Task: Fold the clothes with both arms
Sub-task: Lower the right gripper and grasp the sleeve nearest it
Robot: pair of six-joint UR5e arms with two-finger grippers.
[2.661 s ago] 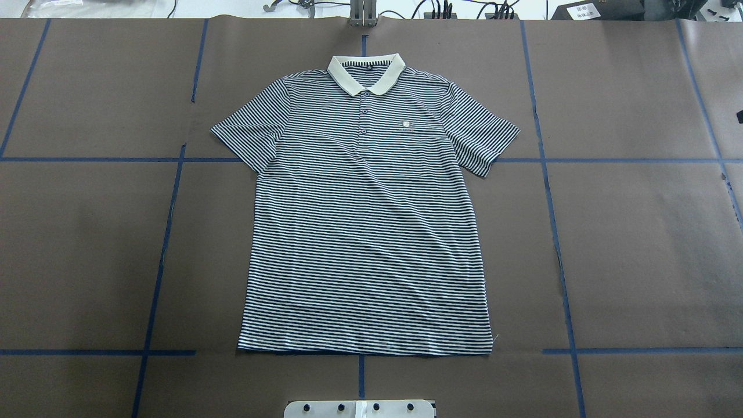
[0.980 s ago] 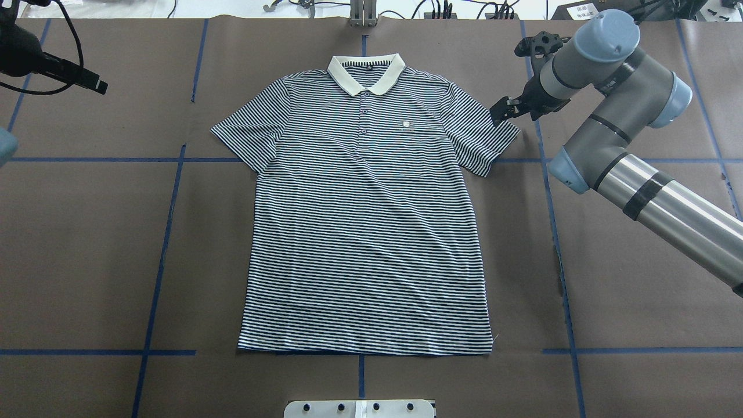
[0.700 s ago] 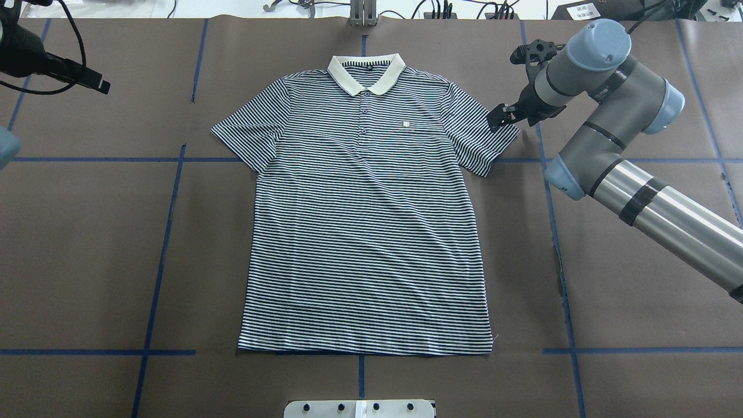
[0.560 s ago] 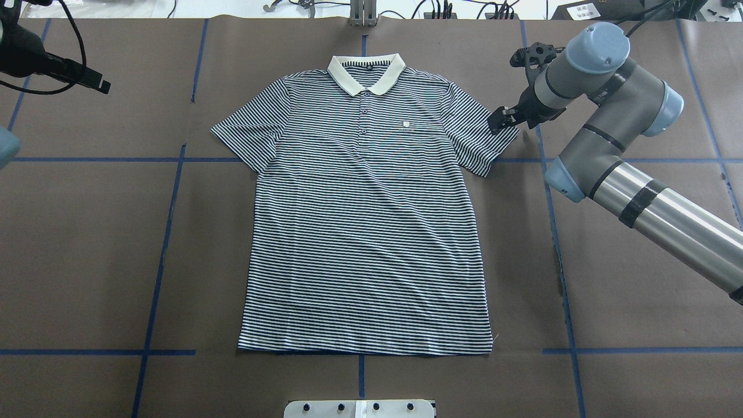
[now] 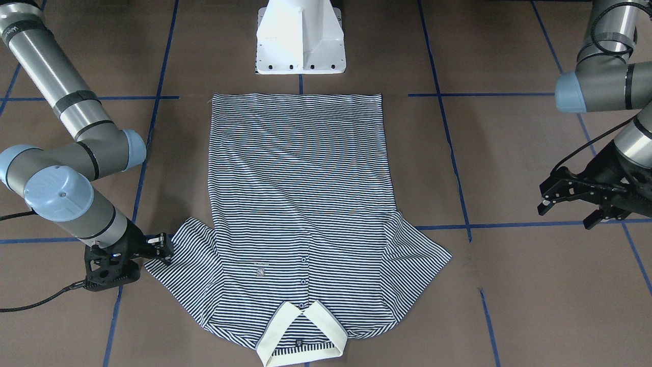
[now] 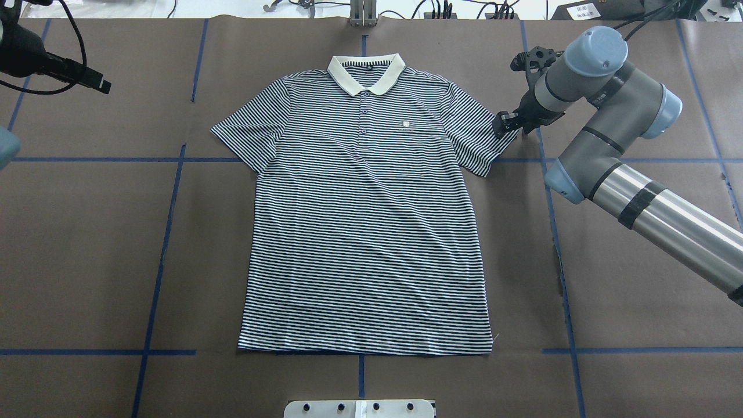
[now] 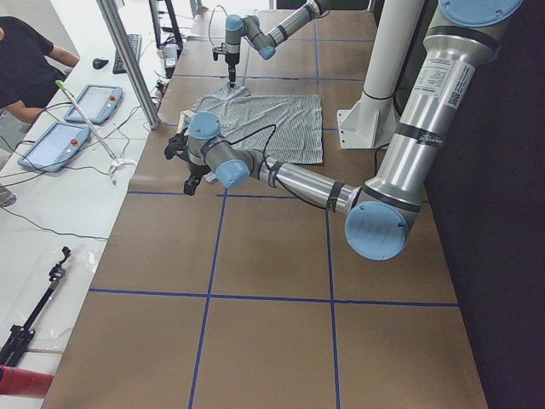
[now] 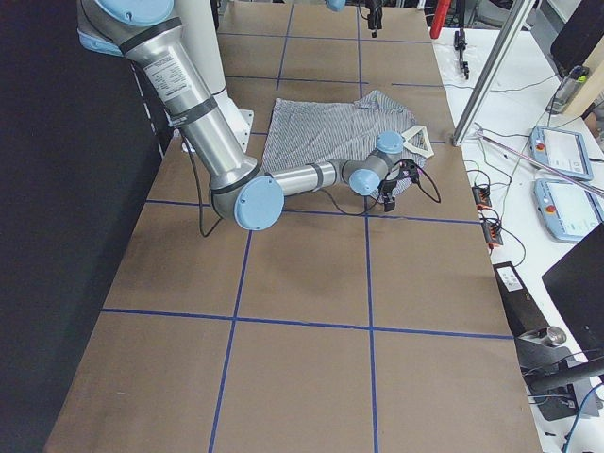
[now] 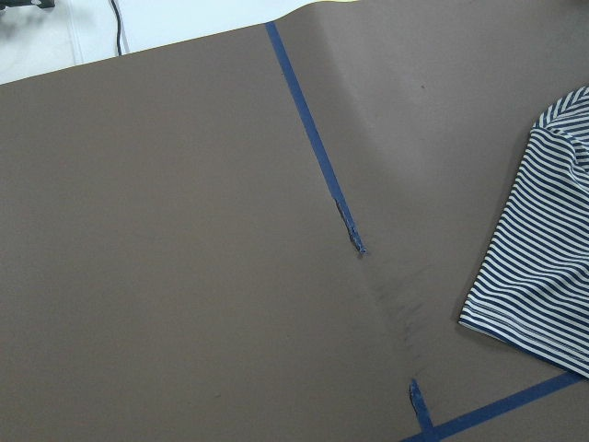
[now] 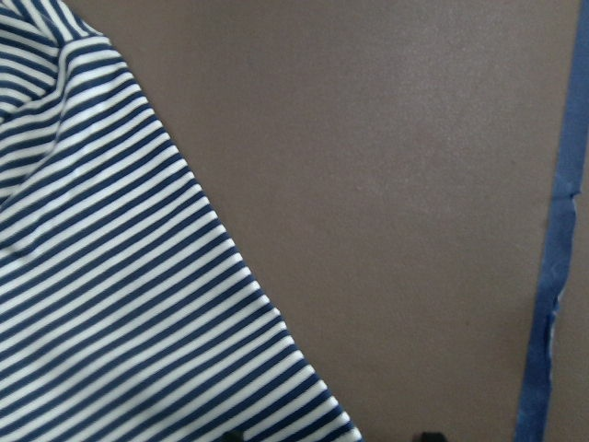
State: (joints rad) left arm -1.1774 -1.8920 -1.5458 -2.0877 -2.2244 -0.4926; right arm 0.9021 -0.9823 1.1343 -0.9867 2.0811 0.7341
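The striped polo shirt (image 6: 365, 232) lies flat and face up on the brown table, its cream collar (image 6: 365, 72) on the far side from the robot. My right gripper (image 6: 502, 125) is low at the outer corner of the shirt's right-hand sleeve (image 6: 482, 136). It stands open, and in the right wrist view the sleeve edge (image 10: 120, 276) runs between its two dark tips. My left gripper (image 5: 564, 216) hovers open above bare table, well away from the other sleeve (image 5: 417, 255); the left wrist view catches only that sleeve's edge (image 9: 543, 239).
Blue tape lines (image 6: 162, 255) divide the brown table cover. The white pedestal base (image 5: 300, 35) stands just past the shirt's hem. A side bench with tablets (image 7: 60, 141) and cables runs along the far edge.
Both arms have come into view since the earliest frame. Over the last second the right gripper dropped down and settled on the sleeve corner. The left gripper hardly moved.
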